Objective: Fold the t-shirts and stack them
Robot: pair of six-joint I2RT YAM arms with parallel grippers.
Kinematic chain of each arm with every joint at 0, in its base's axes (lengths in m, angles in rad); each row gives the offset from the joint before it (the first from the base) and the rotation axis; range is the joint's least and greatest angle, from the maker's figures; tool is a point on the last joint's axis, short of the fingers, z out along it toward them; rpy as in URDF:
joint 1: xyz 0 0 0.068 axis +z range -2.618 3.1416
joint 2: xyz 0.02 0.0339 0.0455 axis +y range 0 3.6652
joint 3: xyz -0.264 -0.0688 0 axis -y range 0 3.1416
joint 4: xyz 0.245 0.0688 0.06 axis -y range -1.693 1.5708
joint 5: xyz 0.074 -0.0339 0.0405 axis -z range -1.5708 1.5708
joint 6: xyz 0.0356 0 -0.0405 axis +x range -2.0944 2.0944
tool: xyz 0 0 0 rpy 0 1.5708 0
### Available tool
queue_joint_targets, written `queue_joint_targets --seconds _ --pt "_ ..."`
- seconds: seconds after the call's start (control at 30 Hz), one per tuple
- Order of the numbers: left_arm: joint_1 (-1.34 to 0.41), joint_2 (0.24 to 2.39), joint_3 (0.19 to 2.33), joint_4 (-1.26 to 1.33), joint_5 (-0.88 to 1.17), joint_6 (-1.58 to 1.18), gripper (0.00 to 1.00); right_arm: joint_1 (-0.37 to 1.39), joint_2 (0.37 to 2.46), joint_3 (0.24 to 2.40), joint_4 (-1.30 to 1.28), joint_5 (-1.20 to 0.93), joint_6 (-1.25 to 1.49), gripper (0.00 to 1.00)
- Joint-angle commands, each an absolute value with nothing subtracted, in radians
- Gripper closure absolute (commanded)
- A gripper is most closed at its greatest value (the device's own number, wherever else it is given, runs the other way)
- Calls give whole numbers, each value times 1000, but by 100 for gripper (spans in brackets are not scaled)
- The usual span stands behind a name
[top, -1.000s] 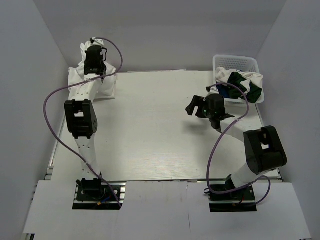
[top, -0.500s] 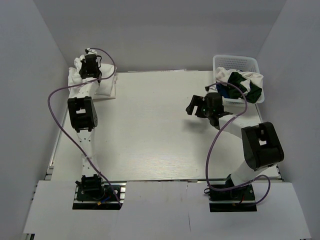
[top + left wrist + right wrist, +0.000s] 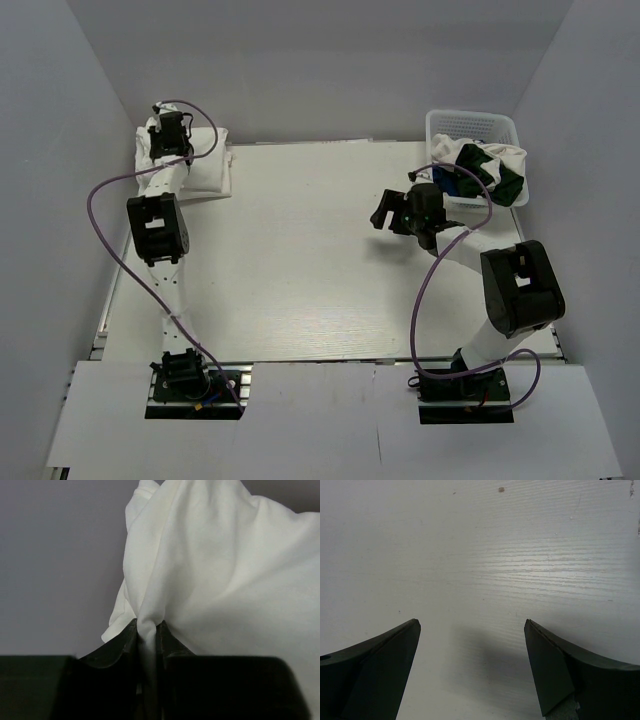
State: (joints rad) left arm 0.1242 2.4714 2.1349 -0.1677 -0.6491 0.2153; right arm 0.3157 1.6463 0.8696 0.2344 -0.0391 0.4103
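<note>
White t-shirt (image 3: 220, 580) is pinched in the left fingers (image 3: 116, 652), far left; right fingers (image 3: 375, 665) stand wide above the tabletop (image 3: 520, 555).

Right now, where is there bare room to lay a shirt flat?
The table is bare in its middle, from the white t-shirt in the far-left corner across to the right jaws. Crowded: that corner, where the left jaws pinch the shirt, and the basket far right.
</note>
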Motion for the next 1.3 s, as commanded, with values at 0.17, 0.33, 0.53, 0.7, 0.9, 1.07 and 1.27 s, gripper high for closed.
queue_joint_targets --seconds 0.17,0.33,0.53,0.7,0.9,1.07,1.27 --pt "156 2329 2201 -330 -684 97 28 319 1651 911 256 -81 383 10" --pt "156 2277 2223 -382 -747 25 0 318 1618 904 245 -87 382 10" --pt "138 2100 2094 -402 -427 -64 0 318 1598 891 253 -109 377 10" --pt "150 1976 1876 -240 -117 -92 0 322 1623 900 244 -117 379 10" --pt "184 2147 2000 -293 -94 -118 0 321 1644 917 212 -100 370 10" --pt "213 2302 2026 -331 -167 -140 0 318 1672 951 183 -95 367 10" --pt "245 2361 1914 -264 -245 -127 0 319 1710 969 166 -106 370 10"
